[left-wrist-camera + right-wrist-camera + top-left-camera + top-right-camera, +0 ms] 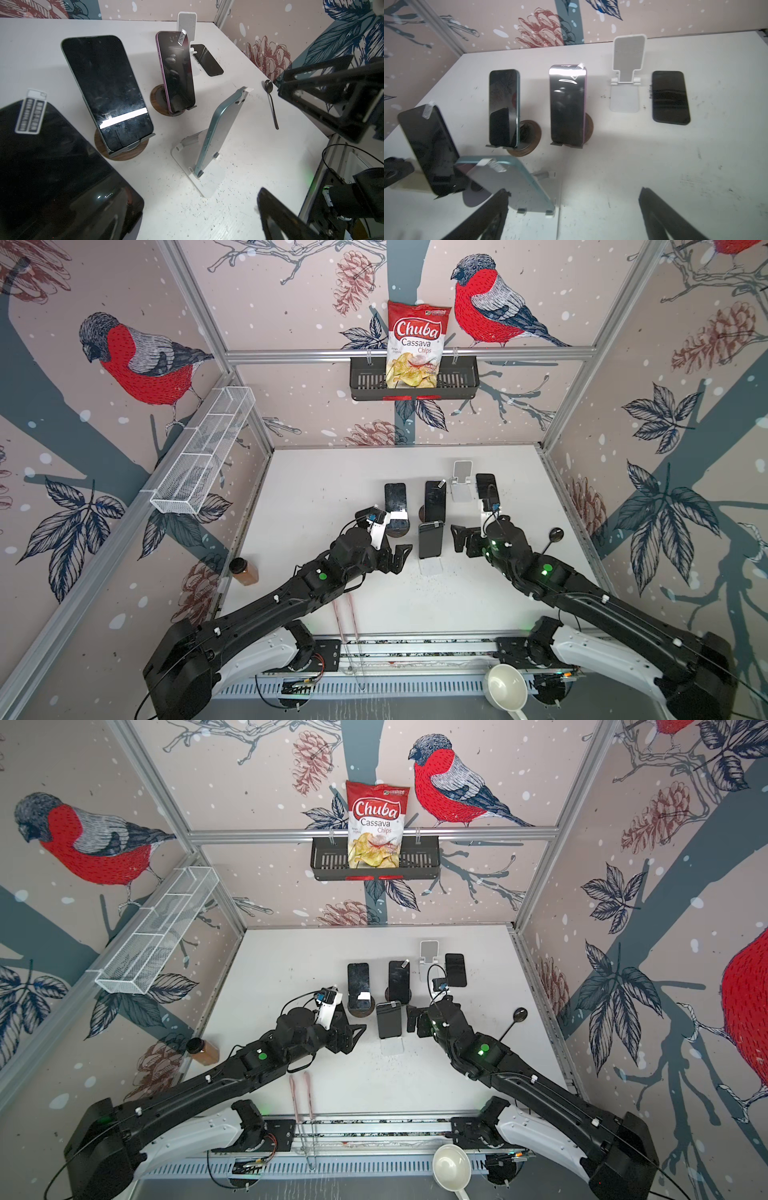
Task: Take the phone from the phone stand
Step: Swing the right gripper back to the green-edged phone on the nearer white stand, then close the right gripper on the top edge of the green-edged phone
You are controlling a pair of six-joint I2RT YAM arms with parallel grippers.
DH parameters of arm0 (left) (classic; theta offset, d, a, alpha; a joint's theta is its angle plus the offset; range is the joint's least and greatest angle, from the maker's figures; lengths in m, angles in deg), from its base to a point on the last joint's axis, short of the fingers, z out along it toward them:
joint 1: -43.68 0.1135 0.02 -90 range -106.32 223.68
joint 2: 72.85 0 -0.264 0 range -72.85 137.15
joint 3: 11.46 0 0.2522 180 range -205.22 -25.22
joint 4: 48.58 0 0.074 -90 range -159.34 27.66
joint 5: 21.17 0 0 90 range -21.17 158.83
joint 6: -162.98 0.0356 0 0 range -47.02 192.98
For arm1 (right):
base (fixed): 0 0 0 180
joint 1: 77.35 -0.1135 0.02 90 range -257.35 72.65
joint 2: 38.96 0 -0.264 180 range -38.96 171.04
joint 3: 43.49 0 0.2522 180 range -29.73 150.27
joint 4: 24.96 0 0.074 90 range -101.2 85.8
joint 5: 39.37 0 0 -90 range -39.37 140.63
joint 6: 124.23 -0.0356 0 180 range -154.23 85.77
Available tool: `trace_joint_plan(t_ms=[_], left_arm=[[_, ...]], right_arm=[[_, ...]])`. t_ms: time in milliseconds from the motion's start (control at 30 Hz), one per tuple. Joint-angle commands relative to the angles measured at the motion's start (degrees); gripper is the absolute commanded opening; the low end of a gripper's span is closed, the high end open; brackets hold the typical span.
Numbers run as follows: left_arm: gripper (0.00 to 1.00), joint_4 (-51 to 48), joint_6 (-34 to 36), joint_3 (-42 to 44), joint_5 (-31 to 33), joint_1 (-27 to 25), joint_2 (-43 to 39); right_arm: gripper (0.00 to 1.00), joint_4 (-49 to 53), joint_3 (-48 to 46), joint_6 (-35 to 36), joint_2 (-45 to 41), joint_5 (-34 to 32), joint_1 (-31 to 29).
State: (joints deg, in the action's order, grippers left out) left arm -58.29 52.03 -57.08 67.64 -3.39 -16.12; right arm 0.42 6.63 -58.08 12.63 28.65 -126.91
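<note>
Nearest the lens in both top views, a white ladle (pixel 505 686) lies at the front edge, past the arm bases. On the white worktop (pixel 324 497) the phone (pixel 431 540) leans upright in its white phone stand (pixel 430 568), between the two hands. The left hand (pixel 399 558) sits just left of it and the right hand (pixel 459 538) just right. Both are spread wide, grip nothing and touch neither phone nor stand. Behind them, a dark phone (pixel 395 497) and a purple-edged phone (pixel 435 499) are propped on round bases. Further right are an empty white stand (pixel 462 479) and a flat phone (pixel 485 486). A black spoon (pixel 555 536) lies to the right and a brown jar (pixel 244 571) at the left edge.

In the left wrist view a big stickered phone (pixel 52 166) fills the near corner. The task's phone (pixel 222 124), teal-edged, shows edge-on with its foot in the stand's lip. It is apart from the left hand's fingers (pixel 324 99), which are splayed wide with nothing between them.

In the right wrist view the phone's pale screen (pixel 512 182) faces the camera. The right hand's black fingers (pixel 483 218) stand far apart and empty, one overlapping the phone's lower corner in the picture.
</note>
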Motion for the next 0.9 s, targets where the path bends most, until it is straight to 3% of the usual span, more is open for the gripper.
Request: trace_joint_plan(t_ms=[0, 300, 867], left_arm=[[0.97, 2.11, 0.71, 0.28, 1.19, -0.13, -0.47], [0.97, 3.29, 0.80, 1.35, 1.51, -0.13, -1.54], [0.97, 3.68, 0.64, 2.86, 2.34, -0.13, -3.69]], right_arm=[[0.99, -1.73, -0.65, -0.06, 0.83, -5.11, -3.61], [0.99, -7.57, -1.99, -3.13, 6.82, -8.63, -12.02], [0.99, -18.23, -1.11, -6.07, 19.73, -10.81, -15.74]])
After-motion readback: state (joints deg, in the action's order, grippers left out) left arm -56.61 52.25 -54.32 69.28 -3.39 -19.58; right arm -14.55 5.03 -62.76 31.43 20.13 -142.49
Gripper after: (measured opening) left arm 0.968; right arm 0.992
